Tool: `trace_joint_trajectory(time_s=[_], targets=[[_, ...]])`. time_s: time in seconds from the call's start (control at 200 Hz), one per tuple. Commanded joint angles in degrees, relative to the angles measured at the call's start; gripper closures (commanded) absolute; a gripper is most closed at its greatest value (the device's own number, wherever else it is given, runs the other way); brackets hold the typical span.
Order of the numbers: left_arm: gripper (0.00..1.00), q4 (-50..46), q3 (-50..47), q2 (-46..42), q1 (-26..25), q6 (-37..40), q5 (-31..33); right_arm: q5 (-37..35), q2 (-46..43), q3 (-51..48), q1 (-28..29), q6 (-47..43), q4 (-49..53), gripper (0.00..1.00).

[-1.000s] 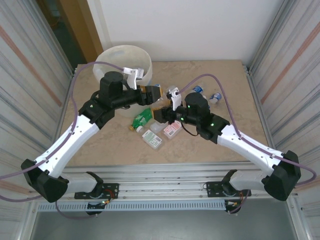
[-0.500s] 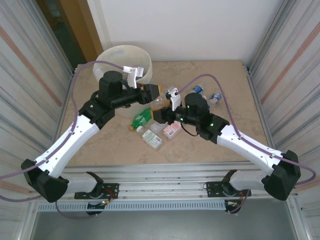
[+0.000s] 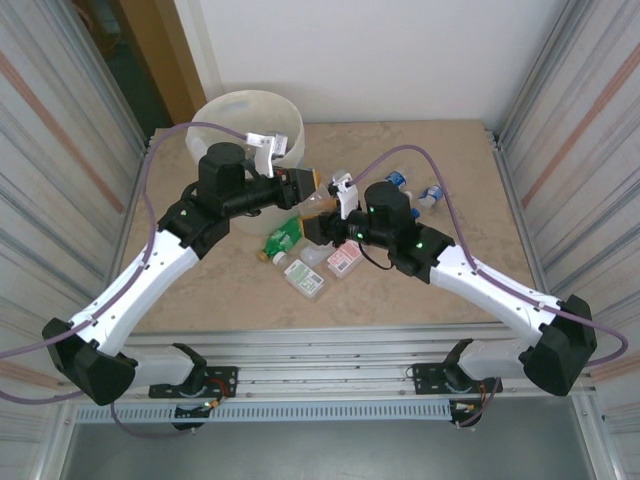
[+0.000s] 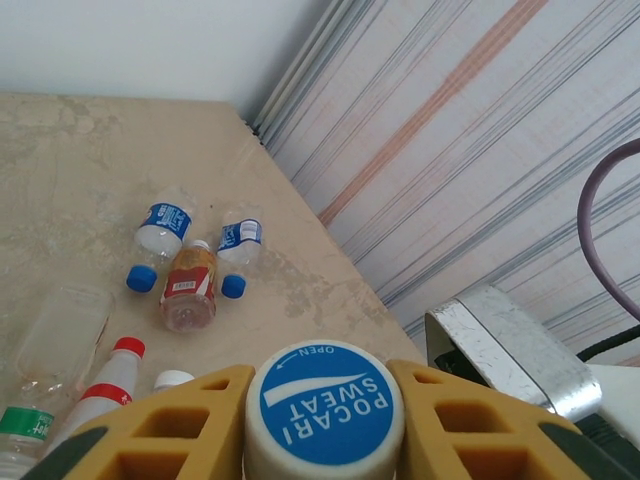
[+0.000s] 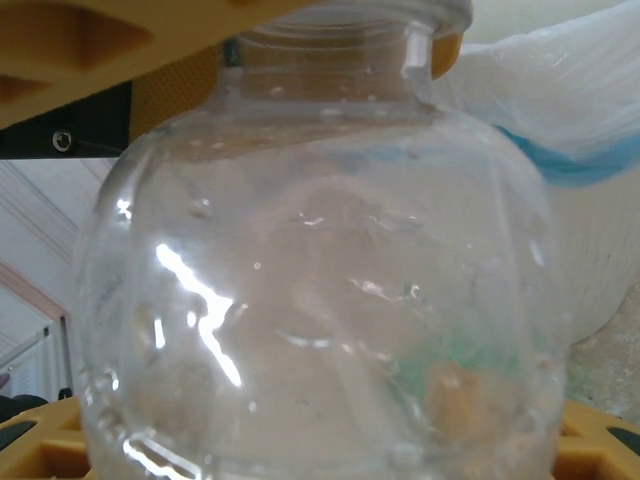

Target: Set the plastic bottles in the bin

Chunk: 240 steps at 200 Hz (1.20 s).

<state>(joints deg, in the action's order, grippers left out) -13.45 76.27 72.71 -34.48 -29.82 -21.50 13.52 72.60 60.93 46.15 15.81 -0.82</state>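
Observation:
A clear plastic bottle (image 3: 318, 205) with a blue-and-white cap (image 4: 325, 408) hangs above the table between both arms. My left gripper (image 4: 325, 425) is shut on its cap, a yellow finger (image 4: 160, 430) pressed against each side. The right gripper (image 5: 320, 445) is shut on the bottle's body (image 5: 320, 280), which hides most of its fingers. In the top view the left gripper (image 3: 305, 188) and right gripper (image 3: 322, 224) meet at mid-table. The cream-white bin (image 3: 290, 125) with its bag (image 5: 560, 110) stands at the far left. Several more bottles lie below, among them a green one (image 3: 283, 238).
Two blue-labelled bottles (image 4: 160, 235) (image 4: 238, 245) and a red-labelled one (image 4: 188, 288) lie near the right side wall (image 4: 480, 150). A red-capped bottle (image 4: 100, 385) and a clear one (image 4: 60, 335) lie closer in. Corrugated walls flank both sides of the table.
My left gripper's fingers have closed onto the bottle's cap. The right arm has shifted slightly left with the bottle in its grip.

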Motion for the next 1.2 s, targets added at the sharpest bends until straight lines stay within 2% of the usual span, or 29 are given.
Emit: trace_joint_trajectory(time_s=[0.0,0.16,0.255,0.471,0.837,1.057,1.197], targets=[[0.92,-1.9,0.6,-0.8,-0.4,0.3,0.6,-0.6,0.1,2.9,0.4,-0.9,-2.1,0.63],[1.00,-3.5,2.1,-1.9,-0.4,2.3,4.6,-1.9,-0.9,2.9,0.5,-0.2,0.2,0.36],[1.00,-4.0,3.0,-2.6,-0.2,3.4,7.0,-3.1,-2.6,2.1,0.5,0.1,1.0,0.21],[1.00,-5.4,6.7,-3.1,3.1,3.9,7.8,-6.7,-8.2,-0.1,0.7,0.6,3.4,0.00],[1.00,-4.7,15.2,-3.2,12.0,4.8,10.2,-16.6,-15.4,-3.1,0.4,4.0,9.3,0.02],[1.00,-3.1,21.5,-0.4,14.8,9.7,18.8,-22.4,-13.5,-2.4,-1.7,10.6,14.7,0.02],[1.00,-4.6,26.9,4.3,15.1,14.3,24.7,-23.6,-10.6,-0.7,-5.7,17.4,21.5,0.02]])
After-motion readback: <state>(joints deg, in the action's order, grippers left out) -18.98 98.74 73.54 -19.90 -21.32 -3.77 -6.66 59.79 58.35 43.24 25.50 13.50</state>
